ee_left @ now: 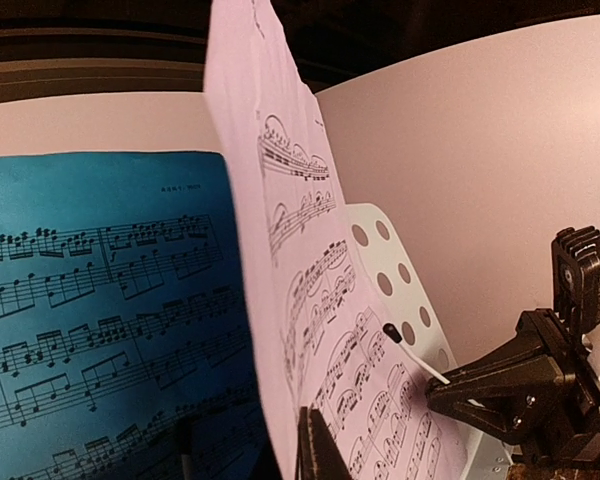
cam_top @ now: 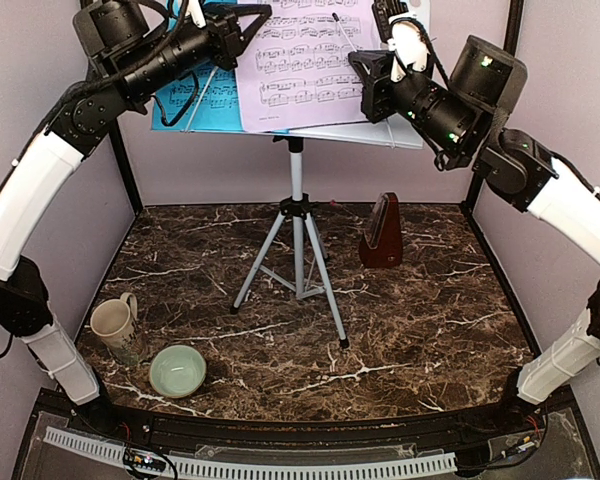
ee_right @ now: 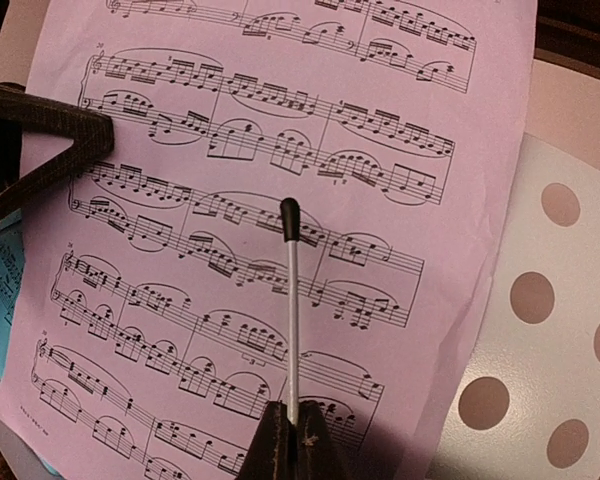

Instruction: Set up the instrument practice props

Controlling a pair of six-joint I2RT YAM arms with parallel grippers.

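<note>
We find the music stand (cam_top: 296, 190) upright on its tripod at the middle of the tabletop (cam_top: 430, 320), with its white perforated desk (ee_right: 540, 330) raised at the back. The blue page (ee_left: 100, 300) lies on the left half of the desk. The pink page (ee_right: 280, 130) overlaps its right side and covers the middle. The metronome (cam_top: 383, 232) stands on the tabletop just right of the tripod legs, apart from them, so we judge that prop to be placed.

Our right fingers (ee_right: 275, 450) are closed on the stand's thin retaining wire (ee_right: 292, 300), whose black tip reaches across the face of the pink page. We read this as bringing the wire over the sheet to pin the paper against the desk. Our left fingers (ee_left: 315, 450) are closed too, at the pink page's upper left edge, and appear to pinch it. From the left wrist, that edge stands off the blue page rather than lying flat. We take this hold as steadying the sheet for the wire. The beige mug (cam_top: 113, 322) and green bowl (cam_top: 177, 370) sit near the front left and have no part in this.
</note>
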